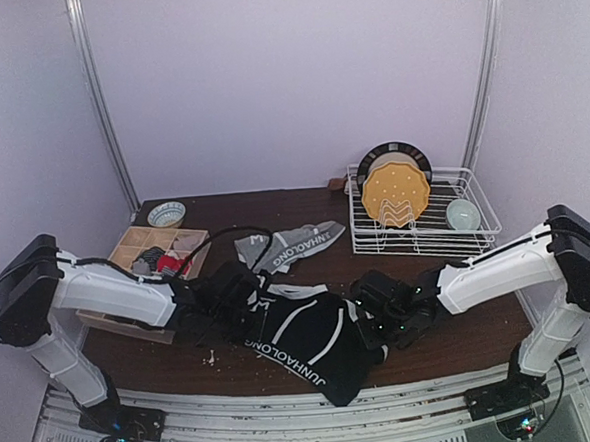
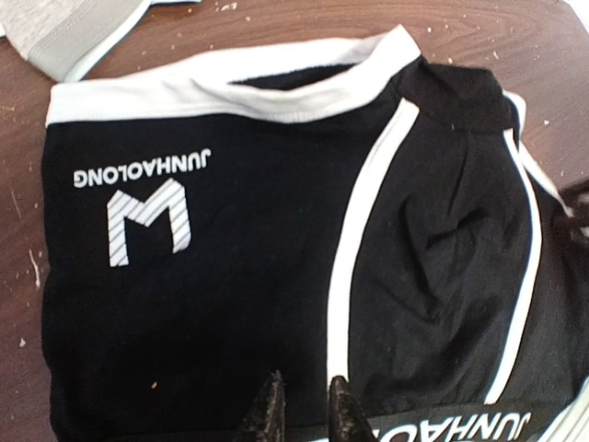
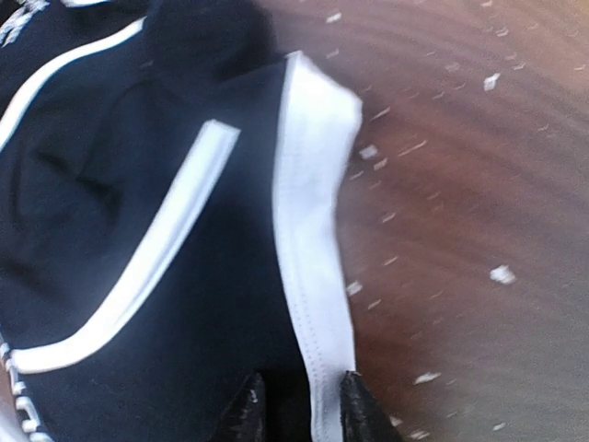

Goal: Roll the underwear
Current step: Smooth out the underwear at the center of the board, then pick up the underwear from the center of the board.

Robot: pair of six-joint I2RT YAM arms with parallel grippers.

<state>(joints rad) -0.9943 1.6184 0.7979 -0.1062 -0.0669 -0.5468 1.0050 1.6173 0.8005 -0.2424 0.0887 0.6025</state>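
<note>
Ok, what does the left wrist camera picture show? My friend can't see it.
Black underwear with white trim lies spread on a brown table, with upside-down white lettering and a striped M. The left hand pokes two dark fingertips in at the bottom; grey underwear shows top left.

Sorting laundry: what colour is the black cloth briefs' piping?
White piping on black cloth briefs; left wrist view.
</note>
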